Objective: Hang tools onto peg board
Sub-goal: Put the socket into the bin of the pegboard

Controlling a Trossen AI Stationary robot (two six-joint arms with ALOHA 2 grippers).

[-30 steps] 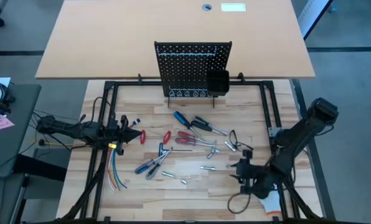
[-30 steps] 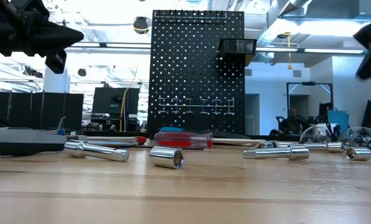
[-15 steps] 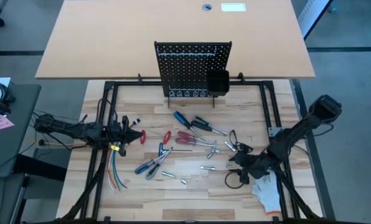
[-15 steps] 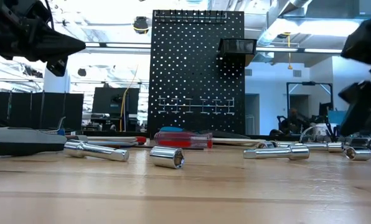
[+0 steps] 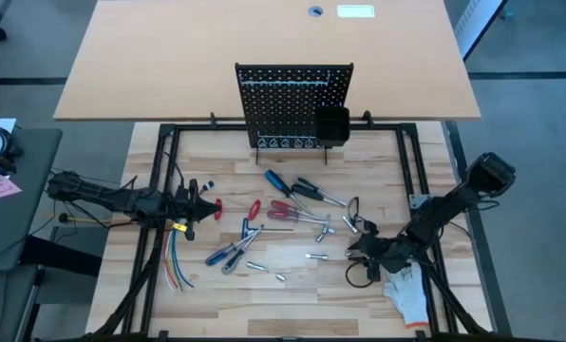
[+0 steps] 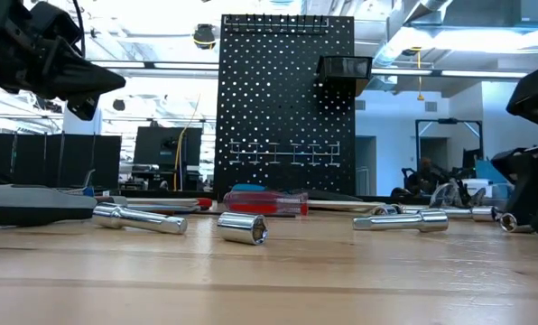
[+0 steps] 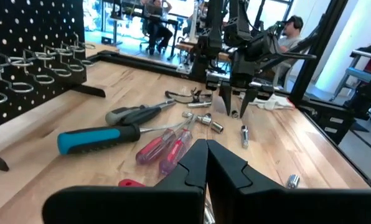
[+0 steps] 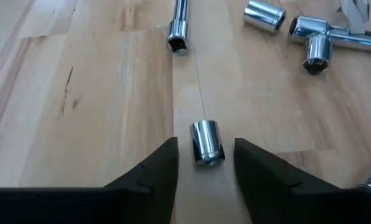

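Observation:
The black peg board [image 5: 292, 100] stands upright at the table's far edge, a small black bin [image 5: 332, 125] on its upper right. Screwdrivers with blue [image 5: 278, 180] and red [image 5: 288, 209] handles, red T-handles and silver sockets lie flat on the table's middle. My right gripper [image 5: 356, 250] is open and low over the table at the right. Its fingers stand on either side of a small silver socket [image 8: 206, 143] that lies on its side, apart from it. My left gripper [image 5: 210, 208] is shut and empty, above the table's left part.
A white glove [image 5: 408, 293] and a black cable loop [image 5: 359, 275] lie near my right gripper. A bundle of coloured wires [image 5: 176, 266] lies at the near left. A silver extension bar [image 8: 179, 28] lies beyond the socket. Black frame rails [image 5: 169, 157] edge the table.
My right gripper has gone down to the tabletop, ending astride the small socket. My left gripper has sunk a little. No tool has moved.

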